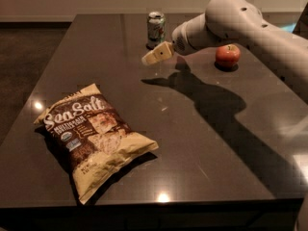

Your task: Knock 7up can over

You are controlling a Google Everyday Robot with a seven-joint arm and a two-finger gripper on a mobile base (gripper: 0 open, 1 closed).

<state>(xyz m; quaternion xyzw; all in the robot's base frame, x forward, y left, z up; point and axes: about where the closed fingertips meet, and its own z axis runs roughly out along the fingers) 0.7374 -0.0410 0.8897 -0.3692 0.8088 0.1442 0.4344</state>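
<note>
Standing upright near the far edge of the counter (202,143), the 7up can (156,29) is just beyond the gripper (155,57), which hangs low over the counter, near the can but apart from it; whether it is wide or narrow I cannot tell. The can looks like thin, stiff metal, smooth and probably light, so it should tip readily. No hold seems needed: a push high on its wall, near the silver rim, should topple rather than slide it.

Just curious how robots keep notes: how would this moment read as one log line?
green-and-white metal 7up can: upright | gripper: just in front of can | step: knock not yet done
</note>
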